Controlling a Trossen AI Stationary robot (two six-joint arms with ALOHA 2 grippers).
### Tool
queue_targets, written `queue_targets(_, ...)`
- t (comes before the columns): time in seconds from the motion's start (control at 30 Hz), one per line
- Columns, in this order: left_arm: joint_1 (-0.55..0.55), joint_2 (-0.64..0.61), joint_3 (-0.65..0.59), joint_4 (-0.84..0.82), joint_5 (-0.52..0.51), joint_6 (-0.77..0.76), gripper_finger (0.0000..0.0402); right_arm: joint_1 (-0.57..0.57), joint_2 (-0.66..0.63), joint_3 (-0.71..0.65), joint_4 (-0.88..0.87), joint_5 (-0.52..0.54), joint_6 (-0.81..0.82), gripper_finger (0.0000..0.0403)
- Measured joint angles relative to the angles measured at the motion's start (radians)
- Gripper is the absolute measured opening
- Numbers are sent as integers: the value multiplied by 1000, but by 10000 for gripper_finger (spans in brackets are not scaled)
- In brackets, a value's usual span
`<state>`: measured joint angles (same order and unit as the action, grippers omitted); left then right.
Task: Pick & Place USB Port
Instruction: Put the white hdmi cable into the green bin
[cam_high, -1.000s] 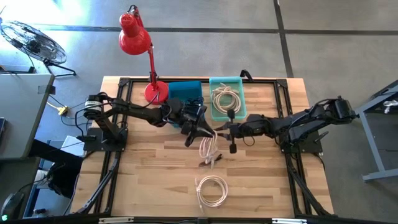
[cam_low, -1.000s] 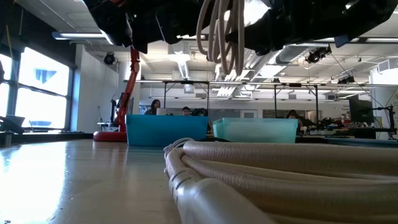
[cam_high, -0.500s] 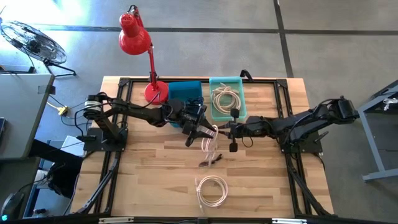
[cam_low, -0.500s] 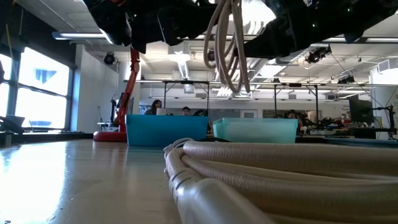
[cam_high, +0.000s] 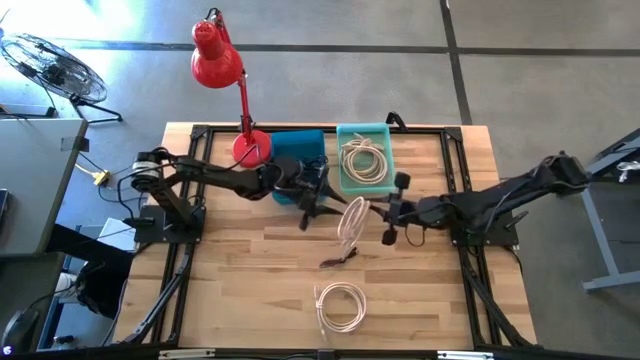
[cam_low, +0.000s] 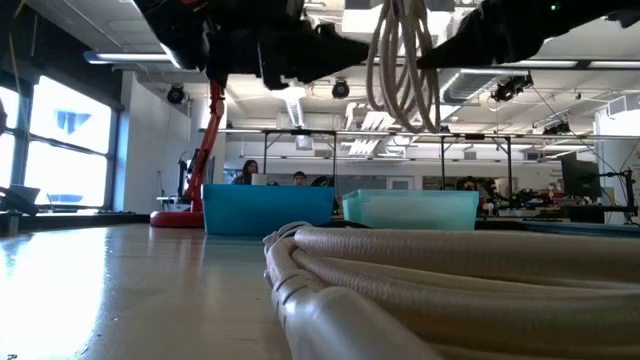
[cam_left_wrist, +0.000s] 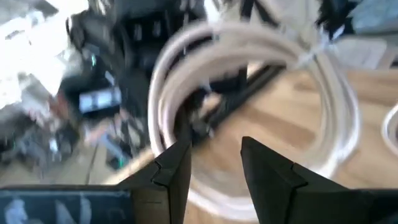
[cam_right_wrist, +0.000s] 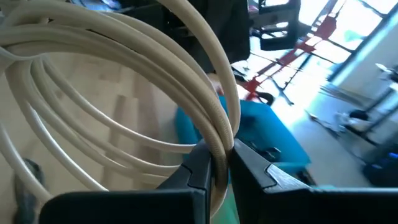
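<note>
A coiled white USB cable (cam_high: 352, 221) hangs in the air over the table's middle, in the low view (cam_low: 401, 62) well above the wood. My right gripper (cam_high: 373, 212) is shut on it from the right. My left gripper (cam_high: 322, 207) stands just left of the coil, open (cam_left_wrist: 214, 158), with the loops ahead of its fingers; I see no touch. A second coil (cam_high: 340, 305) lies flat on the table near the front edge. A third coil (cam_high: 363, 160) lies inside the light teal bin (cam_high: 386, 132). My right gripper (cam_right_wrist: 221, 158) pinches the bundled strands on one side of the coil (cam_right_wrist: 219, 127) between its two fingers. It comes level from the table's right, with the fingers across the strands. The coil is lifted clear of the table and its loops spread away from the fingers.
A dark blue bin (cam_high: 297, 146) stands beside the teal one at the far side, with a red desk lamp (cam_high: 222, 62) to its left. A small dark strip (cam_high: 340, 260) lies on the wood below the held coil. Bare wood lies to left and right.
My right gripper has drawn back toward the table's right, carrying the coil with it and higher. The coil has come away from my left gripper, which stays near the blue bin. The coil has turned from a narrow hanging bundle to a wider loop.
</note>
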<state>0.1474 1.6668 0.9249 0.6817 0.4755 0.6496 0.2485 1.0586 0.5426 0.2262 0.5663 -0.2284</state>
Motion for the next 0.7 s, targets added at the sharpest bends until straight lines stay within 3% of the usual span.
queue_targets(0.2, 28, -85, 0, -310, -117, 0, 138, 50, -69, 0, -126, 193, 27, 28)
queue_targets(0.5, 21, -204, -1, -662, -122, 10, 138, 39, -156, 0, -244, 433, 95, 28)
queue_targets(0.7, 23, -227, -1, -794, -131, 17, 138, -59, -209, 0, -236, 485, 71, 28)
